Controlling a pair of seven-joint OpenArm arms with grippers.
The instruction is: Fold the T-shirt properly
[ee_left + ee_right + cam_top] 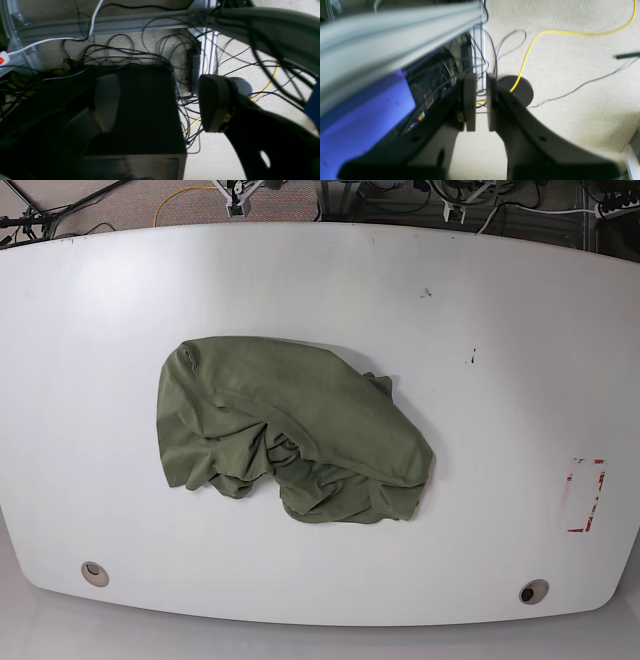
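An olive-green T-shirt (290,435) lies crumpled in a heap near the middle of the white table (500,330), in the base view only. Neither arm shows in the base view. My left gripper (160,105) is open and empty, its fingers (215,102) wide apart, and it hangs over the floor beside the table. My right gripper (480,105) is empty, with its pads (470,105) only a narrow slit apart, and it also looks down at the carpet. Neither wrist view shows the shirt.
A red-outlined rectangle (586,495) marks the table's right side. Round holes sit near the front corners (94,573) (533,591). Below the grippers are tangled black cables (125,55), a yellow cable (527,50), a black box (147,107) and aluminium frame bars (125,23).
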